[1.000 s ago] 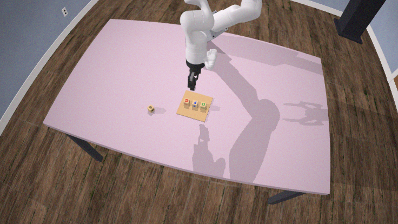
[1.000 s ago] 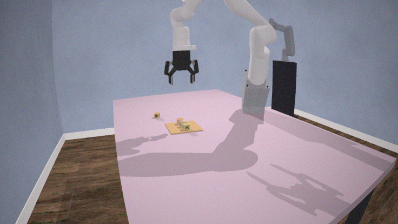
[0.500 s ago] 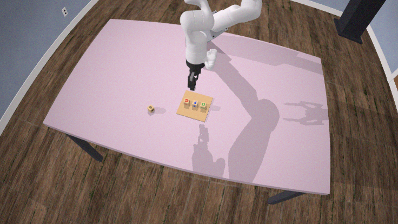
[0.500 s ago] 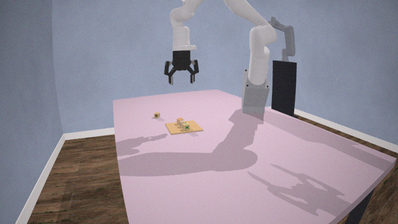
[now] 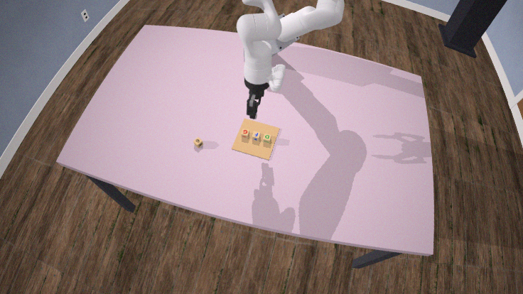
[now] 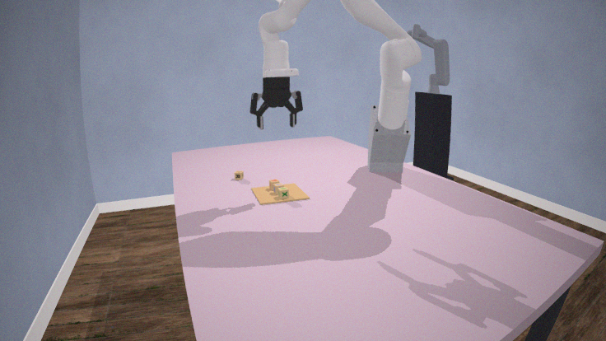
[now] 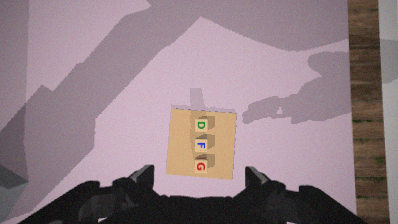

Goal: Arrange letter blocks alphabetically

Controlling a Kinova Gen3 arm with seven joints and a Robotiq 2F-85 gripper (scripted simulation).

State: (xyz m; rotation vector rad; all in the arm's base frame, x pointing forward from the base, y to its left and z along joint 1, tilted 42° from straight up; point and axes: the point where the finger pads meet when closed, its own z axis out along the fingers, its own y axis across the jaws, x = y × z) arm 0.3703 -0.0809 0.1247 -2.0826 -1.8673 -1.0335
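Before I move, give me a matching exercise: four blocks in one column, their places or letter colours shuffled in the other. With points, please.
1. G block [image 5: 244,132] [image 6: 274,184] [image 7: 200,166]
2. F block [image 5: 256,135] [image 6: 277,189] [image 7: 200,145]
3. D block [image 5: 266,138] [image 6: 283,193] [image 7: 201,125]
4. Fourth block [image 5: 197,142] [image 6: 239,175]

a. Green letter on top
b. Off the mat [image 5: 252,151] [image 6: 263,196] [image 7: 180,160]
c. Red letter on top
d. Middle of the row

Pairs: 1-c, 2-d, 3-a, 4-b

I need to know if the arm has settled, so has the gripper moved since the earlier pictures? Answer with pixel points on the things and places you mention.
No, the gripper [image 5: 251,116] [image 6: 277,126] [image 7: 199,175] shows no visible shift: in the top view it hangs just beyond the same edge of the mat [image 5: 252,149] [image 6: 264,199] [image 7: 182,162].
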